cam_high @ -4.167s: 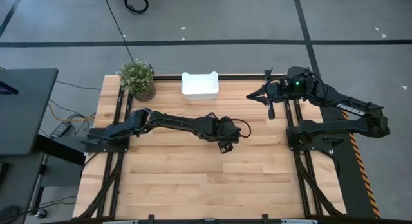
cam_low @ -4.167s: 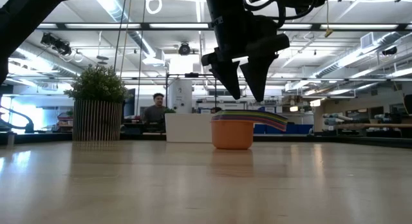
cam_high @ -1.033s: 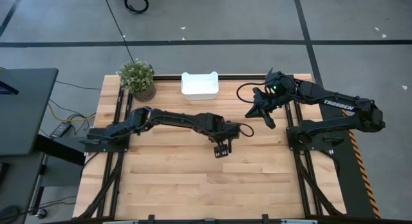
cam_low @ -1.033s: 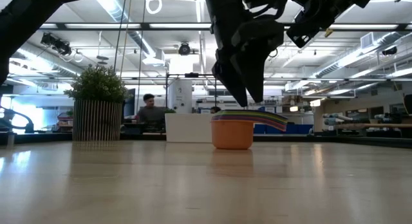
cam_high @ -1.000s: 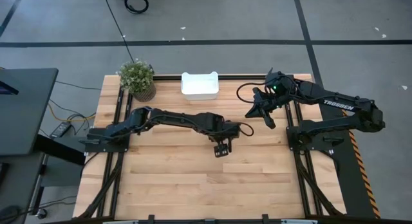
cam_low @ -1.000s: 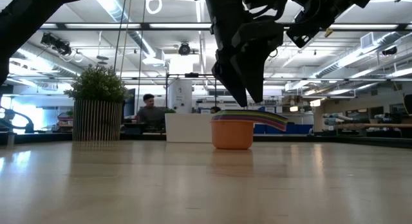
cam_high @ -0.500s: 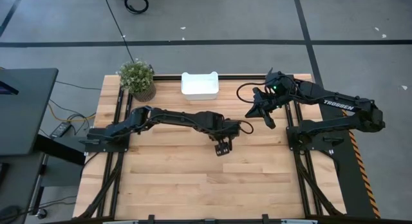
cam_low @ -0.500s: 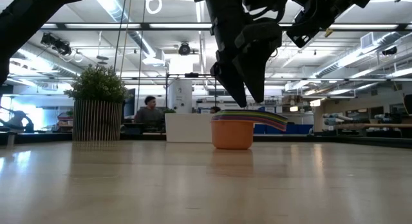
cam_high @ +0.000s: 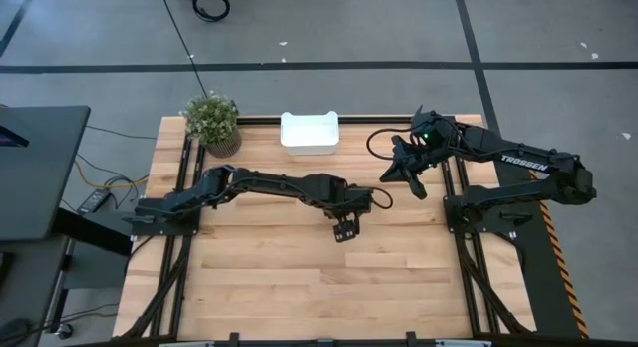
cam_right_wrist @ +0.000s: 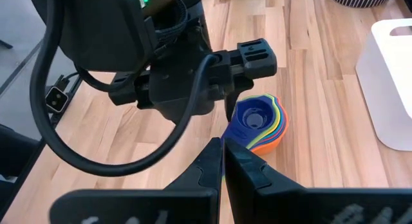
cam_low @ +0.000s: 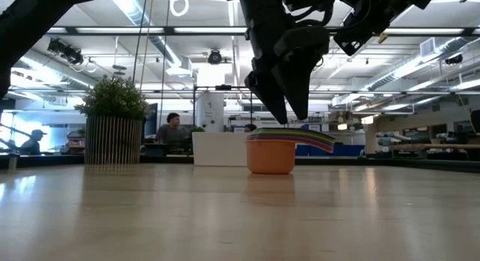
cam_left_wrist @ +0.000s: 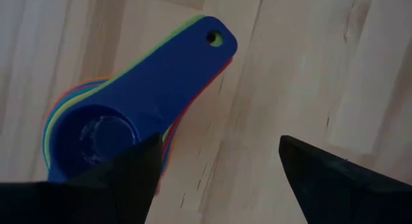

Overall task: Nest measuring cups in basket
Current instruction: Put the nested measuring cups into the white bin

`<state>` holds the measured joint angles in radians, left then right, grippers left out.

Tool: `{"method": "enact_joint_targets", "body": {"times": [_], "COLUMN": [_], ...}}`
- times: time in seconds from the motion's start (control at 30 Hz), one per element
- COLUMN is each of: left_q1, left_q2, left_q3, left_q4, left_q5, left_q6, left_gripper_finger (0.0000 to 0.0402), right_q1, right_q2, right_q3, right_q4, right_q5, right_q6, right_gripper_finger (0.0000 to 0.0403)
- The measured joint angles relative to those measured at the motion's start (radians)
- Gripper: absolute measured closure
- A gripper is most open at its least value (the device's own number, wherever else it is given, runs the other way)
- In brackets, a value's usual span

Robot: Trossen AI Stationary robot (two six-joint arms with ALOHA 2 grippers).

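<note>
Measuring cups (cam_low: 271,151) sit nested under the open left tool (cam_low: 283,111); right tool (cam_right_wrist: 223,161) closed.

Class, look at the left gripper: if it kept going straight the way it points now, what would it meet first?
Probably the nested stack of measuring cups. The left gripper points down with open fingers just above them, the top blue cup's handle lying between. Depth is unclear; a fingertip may meet the stack's rim first.

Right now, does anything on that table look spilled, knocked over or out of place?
Nothing stands out. The measuring cups sit neatly nested on the wooden table under the open left gripper; the basket and potted plant stand upright at the far edge.
</note>
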<state>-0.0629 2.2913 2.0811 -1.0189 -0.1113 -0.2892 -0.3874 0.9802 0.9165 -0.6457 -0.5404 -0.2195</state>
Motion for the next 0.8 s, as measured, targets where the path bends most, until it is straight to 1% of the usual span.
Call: {"method": "enact_joint_targets", "body": {"times": [0.17, 0.33, 0.4, 0.5, 0.8], "left_q1": [0.005, -0.002, -0.002, -0.002, -0.009], "left_q2": [0.0, 0.0, 0.0, 0.0, 0.002], "left_q3": [0.0, 0.0, 0.0, -0.007, -0.105], "left_q4": [0.001, -0.021, -0.02, -0.013, 0.018], "left_q5": [-0.01, -0.134, -0.163, -0.162, -0.16], "left_q6": [-0.004, -0.003, -0.003, -0.014, -0.015], "left_gripper_finger": [0.0086, 0.0086, 0.0086, 0.0086, 0.0086], "right_q1": [0.0, 0.0, 0.0, 0.0, 0.0], "right_q2": [0.0, 0.0, 0.0, 0.0, 0.0], "right_q3": [0.0, 0.0, 0.0, 0.0, 0.0], "right_q4": [0.0, 0.0, 0.0, 0.0, 0.0], "right_q5": [0.0, 0.0, 0.0, 0.0, 0.0], "right_q6": [0.0, 0.0, 0.0, 0.0, 0.0], "right_gripper_finger": [0.038, 0.038, 0.038, 0.038, 0.038]}}
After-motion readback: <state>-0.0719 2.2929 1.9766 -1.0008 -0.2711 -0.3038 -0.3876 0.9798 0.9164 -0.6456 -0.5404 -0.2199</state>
